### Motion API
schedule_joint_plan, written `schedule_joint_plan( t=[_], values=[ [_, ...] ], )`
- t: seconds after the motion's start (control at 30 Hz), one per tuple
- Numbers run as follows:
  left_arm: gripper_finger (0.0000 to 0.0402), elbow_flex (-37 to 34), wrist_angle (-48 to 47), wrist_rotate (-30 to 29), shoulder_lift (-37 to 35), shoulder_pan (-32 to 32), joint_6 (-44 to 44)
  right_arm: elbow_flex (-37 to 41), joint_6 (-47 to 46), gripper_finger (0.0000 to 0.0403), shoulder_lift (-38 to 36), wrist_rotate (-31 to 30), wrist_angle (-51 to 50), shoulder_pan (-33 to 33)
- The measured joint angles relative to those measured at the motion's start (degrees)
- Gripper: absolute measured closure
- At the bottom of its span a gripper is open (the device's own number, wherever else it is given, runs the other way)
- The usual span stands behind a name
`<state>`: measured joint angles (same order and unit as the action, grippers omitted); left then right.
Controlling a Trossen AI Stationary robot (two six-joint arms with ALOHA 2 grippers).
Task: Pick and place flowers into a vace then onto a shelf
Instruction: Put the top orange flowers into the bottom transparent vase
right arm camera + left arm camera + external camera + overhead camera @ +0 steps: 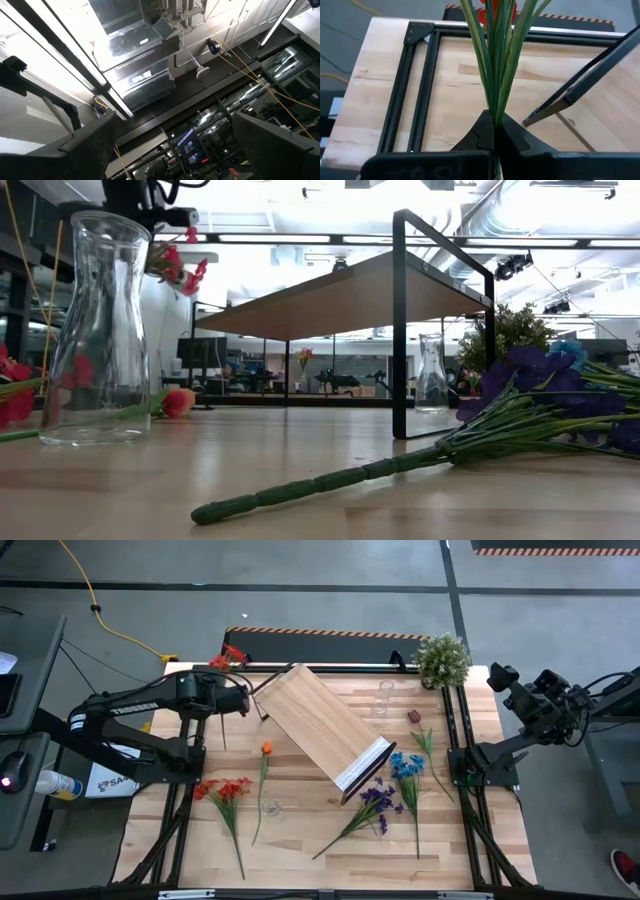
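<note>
1. Left gripper [494, 131] at upper left of the high view, clamped tight on thin green stalks of a red-bloomed artificial flower stem [228, 658], lifted off the table.
2. Right gripper [503, 676] at upper right, beyond the table edge, fingers spread wide, empty.
3. Long light-wood shelf with dark metal frame [318, 723] lying diagonally at centre.
4. Clear glass vase [97, 330] upright at left of the low view.
5. Orange [266, 749], red [224, 789], purple [377, 802] and blue [406, 766] loose flowers lying along the lower half of the plank tabletop [300, 840].
</note>
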<state>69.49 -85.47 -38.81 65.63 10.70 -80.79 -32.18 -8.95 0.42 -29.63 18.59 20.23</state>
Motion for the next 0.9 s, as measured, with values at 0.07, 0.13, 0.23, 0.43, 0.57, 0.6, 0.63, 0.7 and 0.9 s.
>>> schedule_joint_plan(
  t=[0.07, 0.13, 0.23, 0.43, 0.57, 0.6, 0.63, 0.7, 0.9],
  values=[
    [0.0365, 0.0, 0.3, -0.7, 0.0, -1.3, 0.0, 0.0, 0.0, 0.0022, 0.0, 0.0, 0.0, 0.0],
    [0.0365, 0.0, 0.6, -1.2, 0.0, -2.6, 0.0, 0.0, 0.0, 0.0022, 0.0, 0.0, 0.0, 0.0],
    [0.0365, 0.0, 2.3, -2.0, 0.0, -4.8, 0.5, 0.0, 0.0, 0.0022, 0.0, 0.0, 0.0, 0.0],
    [0.0365, 0.0, 8.9, -3.0, -0.8, -9.4, 4.9, 0.0, 0.0, 0.0022, 0.0, 0.0, 0.1, 0.0],
    [0.0365, 0.0, 15.0, -3.7, -1.5, -12.2, 9.2, 0.0, 0.0, 0.0022, 0.0, -0.1, 0.1, 0.0],
    [0.0365, 0.1, 16.5, -3.8, -1.6, -13.0, 10.3, 0.0, 0.0, 0.0022, 0.0, -0.1, 0.1, 0.0],
    [0.0365, 0.4, 17.4, -3.7, -1.8, -13.6, 11.5, 0.0, 0.0, 0.0022, 0.0, -0.1, 0.1, 0.0],
    [0.0365, 1.8, 18.5, -3.7, -1.8, -14.7, 14.1, 0.0, 0.0, 0.0022, 0.0, -0.1, 0.1, 0.0],
    [0.0365, 7.9, 21.1, -4.3, -1.7, -18.9, 21.2, 0.0, 0.0, 0.0022, 0.0, -0.1, 0.0, 0.0]
  ],
)
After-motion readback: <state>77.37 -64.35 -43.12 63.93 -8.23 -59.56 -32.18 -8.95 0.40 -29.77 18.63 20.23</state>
